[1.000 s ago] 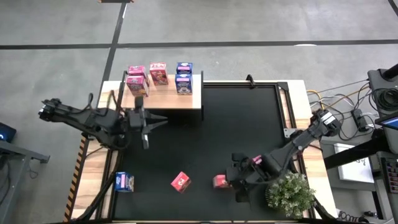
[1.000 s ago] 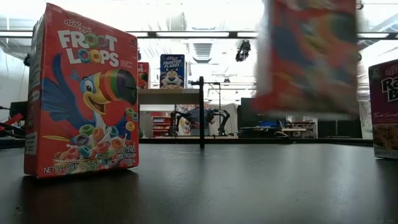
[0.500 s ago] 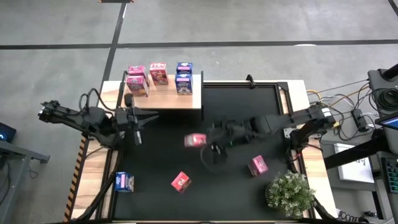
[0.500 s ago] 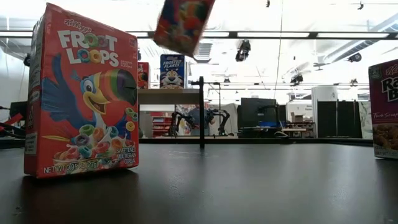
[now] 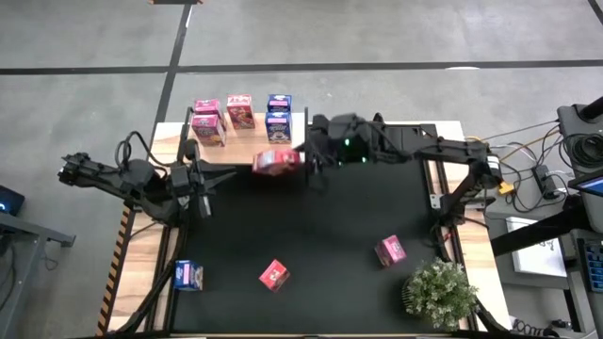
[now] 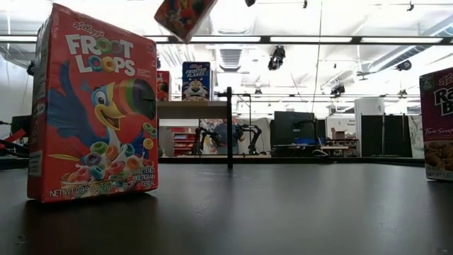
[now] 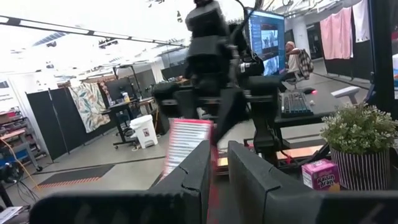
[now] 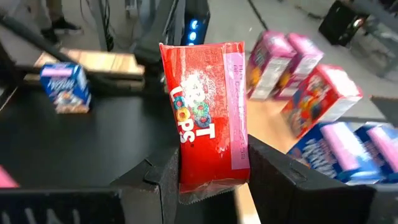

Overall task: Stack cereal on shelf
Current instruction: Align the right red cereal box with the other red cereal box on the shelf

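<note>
My right gripper (image 5: 295, 161) is shut on a red cereal box (image 5: 275, 162) and holds it in the air over the near edge of the pale wooden shelf (image 5: 247, 151). Pink, red and blue cereal boxes (image 5: 239, 111) stand on the shelf's plank at the table's far left. The held box shows at the top of the low view (image 6: 185, 14). My left gripper (image 5: 203, 179) is shut on nothing and hangs near the table's left edge, in front of the shelf. Three more small boxes rest on the black mat: blue (image 5: 188, 275), red (image 5: 274, 275), pink (image 5: 390, 250). My right gripper pinches the red box's end nearest the wrist (image 8: 208, 177) between its two fingers (image 8: 163, 180), one on each opposite side. The fingers come roughly level from the table's right, tipped a little down. The box is lifted clear and sticks out past the fingertips toward the shelf.
A potted plant (image 5: 438, 292) stands at the near right corner. A black upright post (image 6: 228, 127) marks the shelf's right end. In the low view, a large Froot Loops box (image 6: 92, 106) stands close at the left and another box (image 6: 439, 124) at the right edge.
My right gripper has lifted the red box off the mat near the plant, carried it up and across toward the table's far left, and turned, so the box now hangs by the shelf. My left gripper has drawn back slightly toward the left edge.
</note>
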`<state>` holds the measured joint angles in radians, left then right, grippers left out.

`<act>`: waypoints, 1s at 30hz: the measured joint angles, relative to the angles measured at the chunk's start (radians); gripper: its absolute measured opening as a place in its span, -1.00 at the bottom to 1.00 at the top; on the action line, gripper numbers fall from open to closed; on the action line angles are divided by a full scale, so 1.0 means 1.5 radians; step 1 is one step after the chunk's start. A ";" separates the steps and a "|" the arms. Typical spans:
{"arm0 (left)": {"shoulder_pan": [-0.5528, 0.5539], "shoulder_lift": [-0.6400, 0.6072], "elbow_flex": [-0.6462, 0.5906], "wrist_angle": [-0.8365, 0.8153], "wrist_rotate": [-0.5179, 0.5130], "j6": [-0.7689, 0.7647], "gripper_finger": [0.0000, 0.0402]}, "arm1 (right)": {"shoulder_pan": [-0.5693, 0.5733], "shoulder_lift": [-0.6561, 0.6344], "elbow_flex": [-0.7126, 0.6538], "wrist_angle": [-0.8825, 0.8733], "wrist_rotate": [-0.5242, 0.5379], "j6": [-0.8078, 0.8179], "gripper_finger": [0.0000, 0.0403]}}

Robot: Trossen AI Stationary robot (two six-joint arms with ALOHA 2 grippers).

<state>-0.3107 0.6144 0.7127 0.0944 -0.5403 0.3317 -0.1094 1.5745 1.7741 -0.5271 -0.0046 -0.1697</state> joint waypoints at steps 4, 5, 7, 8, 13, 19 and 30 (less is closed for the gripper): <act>0.000 0.000 0.006 0.002 0.000 0.001 -0.81 | -0.038 0.000 0.000 0.024 -0.020 -0.024 -0.28; 0.000 0.000 0.006 0.003 0.000 0.003 -0.81 | -0.044 0.005 0.000 0.029 -0.021 -0.030 -0.28; 0.000 0.000 0.007 0.002 -0.001 0.008 -0.81 | -0.055 0.009 0.000 0.040 -0.028 -0.040 -0.28; 0.000 0.000 0.007 0.004 -0.001 0.011 -0.81 | -0.061 0.011 0.000 0.040 -0.036 -0.045 -0.28; 0.000 0.001 0.007 0.018 -0.001 0.021 -0.81 | -0.071 0.051 0.026 0.043 -0.046 -0.078 -0.28; 0.000 -0.007 0.007 0.017 -0.001 0.021 -0.81 | -0.083 0.121 0.136 0.007 -0.051 -0.099 -0.28; 0.000 -0.012 0.007 0.015 -0.001 0.023 -0.81 | -0.095 0.268 0.322 -0.157 -0.055 -0.134 -0.28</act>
<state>-0.3107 0.5961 0.7231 0.1169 -0.5423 0.3656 -0.2512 1.9763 2.2577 -0.7628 -0.0866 -0.3707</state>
